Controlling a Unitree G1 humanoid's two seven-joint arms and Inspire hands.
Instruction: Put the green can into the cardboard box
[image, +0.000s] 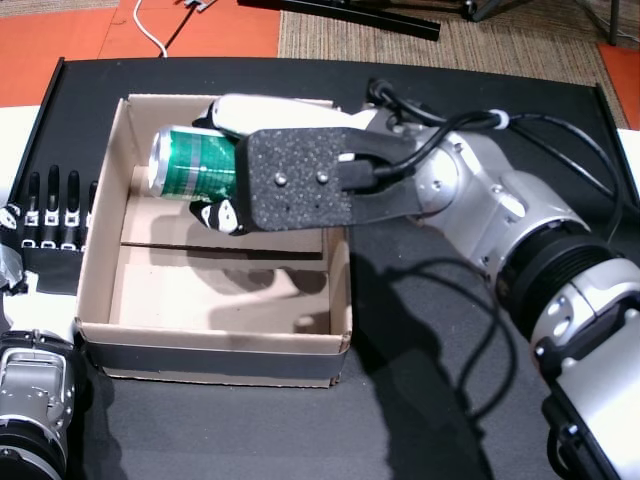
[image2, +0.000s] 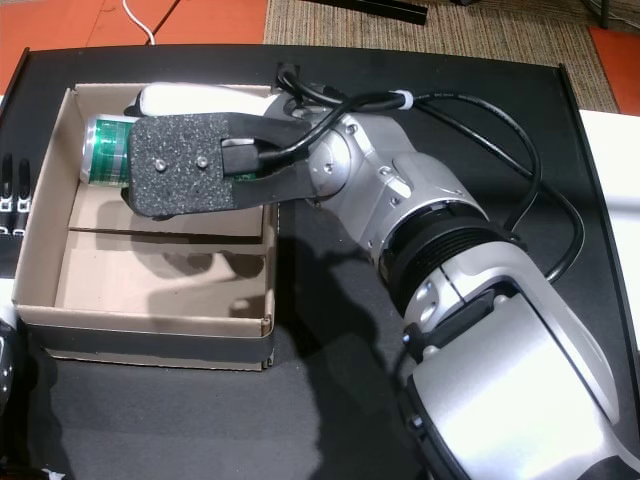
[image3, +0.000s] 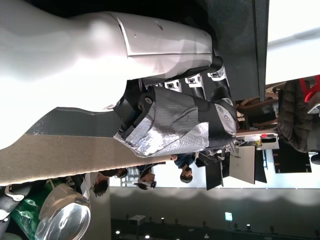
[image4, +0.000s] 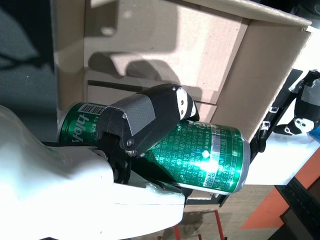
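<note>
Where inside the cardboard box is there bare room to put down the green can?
The cardboard box holds nothing; its near floor, between the flap seam and the front wall, is bare. The far part lies under the right hand holding the green can. The left hand rests outside the left wall.

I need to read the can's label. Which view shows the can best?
The right wrist view: the green can fills it, print visible. Both head views show one end; the left wrist view only its shiny end.
</note>
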